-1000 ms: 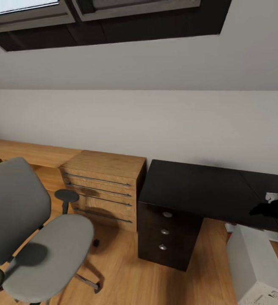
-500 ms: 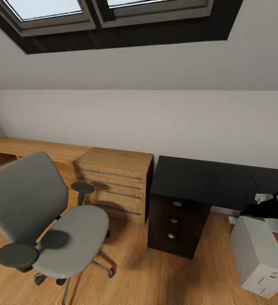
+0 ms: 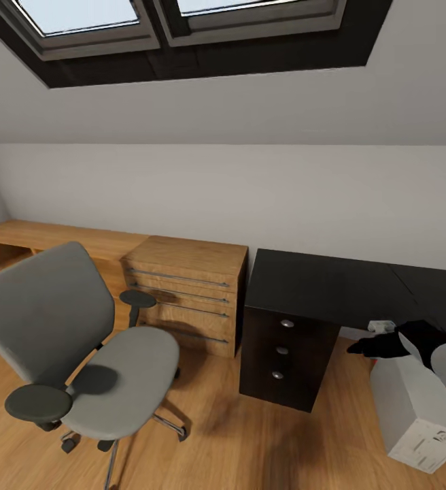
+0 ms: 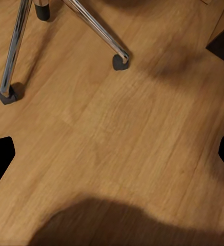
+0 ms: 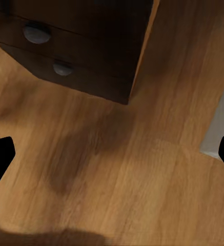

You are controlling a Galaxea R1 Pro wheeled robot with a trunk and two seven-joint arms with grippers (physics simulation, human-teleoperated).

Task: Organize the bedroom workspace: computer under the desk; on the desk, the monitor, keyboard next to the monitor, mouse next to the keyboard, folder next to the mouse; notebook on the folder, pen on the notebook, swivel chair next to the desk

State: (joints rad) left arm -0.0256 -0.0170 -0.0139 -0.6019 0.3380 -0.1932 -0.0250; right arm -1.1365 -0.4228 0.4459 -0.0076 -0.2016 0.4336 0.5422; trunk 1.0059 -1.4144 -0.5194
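Observation:
The grey swivel chair stands on the floor at the left, its seat bare; its chrome legs and casters appear in the left wrist view. The black desk with silver-knobbed drawers is centre right, its top bare where I see it. The light grey computer stands on the floor by the desk's right part. My right gripper hovers low between drawers and computer, open above the floor. My left gripper is open over the floor near the chair base. Monitor, keyboard, folder, notebook and pen are out of view.
A low wooden drawer unit and a wooden shelf run along the wall left of the desk. Sloped ceiling with skylights overhead. A small white object lies under the desk. Open wooden floor lies between chair and drawers.
The whole picture has shifted as the camera moved, so chair and desk sit further right and higher. My right arm now reaches further left, lower, in front of the computer.

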